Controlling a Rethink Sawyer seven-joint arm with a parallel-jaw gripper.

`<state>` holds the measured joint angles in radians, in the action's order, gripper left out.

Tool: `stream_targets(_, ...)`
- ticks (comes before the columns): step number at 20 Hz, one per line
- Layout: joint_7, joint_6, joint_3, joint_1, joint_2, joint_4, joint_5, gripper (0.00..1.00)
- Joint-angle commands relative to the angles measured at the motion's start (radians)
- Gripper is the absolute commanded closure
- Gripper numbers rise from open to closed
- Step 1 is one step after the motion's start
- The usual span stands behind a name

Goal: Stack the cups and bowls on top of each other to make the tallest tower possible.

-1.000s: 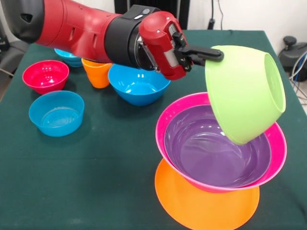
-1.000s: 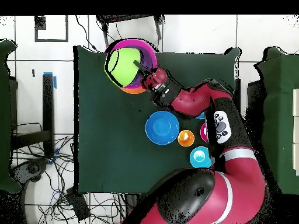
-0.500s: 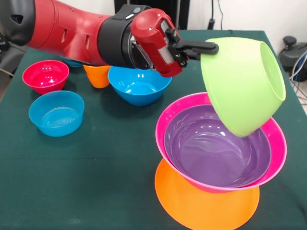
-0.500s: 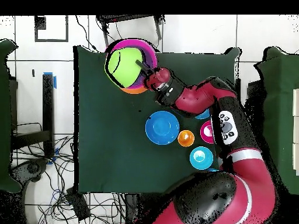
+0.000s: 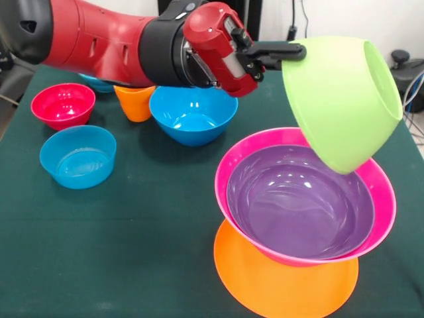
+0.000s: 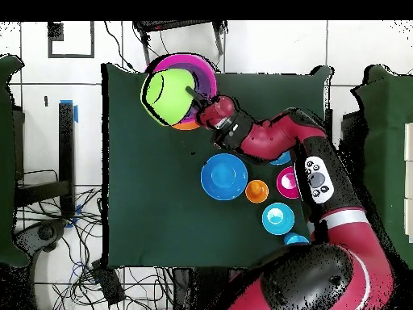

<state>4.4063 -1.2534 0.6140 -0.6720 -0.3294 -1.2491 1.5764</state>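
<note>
My gripper [image 5: 291, 52] [image 6: 192, 91] is shut on the rim of the green bowl [image 5: 341, 99] [image 6: 166, 97], which hangs tilted on its side above the tower. The tower has a flat orange bowl [image 5: 281, 281] as base, a pink bowl [image 5: 228, 165] [image 6: 206, 69] on it and a purple bowl [image 5: 298, 205] nested inside. A large blue bowl [image 5: 192, 114] [image 6: 224, 177], an orange cup [image 5: 134, 101] [image 6: 256, 191], a red bowl [image 5: 63, 105] [image 6: 287, 182] and a light blue bowl [image 5: 78, 156] [image 6: 277, 218] stand apart on the green cloth.
Another light blue item [image 5: 98, 83] [image 6: 295, 239] sits behind the orange cup, mostly hidden by the arm. The arm [image 5: 99, 43] spans the back of the table. Cables lie on the floor around the table [image 6: 145, 210].
The gripper has lifted the green bowl higher, clear of the purple bowl, and carried it slightly to the right in the front view.
</note>
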Motion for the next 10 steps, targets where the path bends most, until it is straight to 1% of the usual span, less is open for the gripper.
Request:
stream_targets(1,0.384,0.133,0.137,-0.014,0.020,-0.065,0.080,1.00)
stream_targets(4,0.386,0.142,0.160,-0.024,0.041,-0.055,0.077,1.00)
stream_targets(10,0.401,0.104,0.183,-0.029,0.077,-0.057,0.078,1.00)
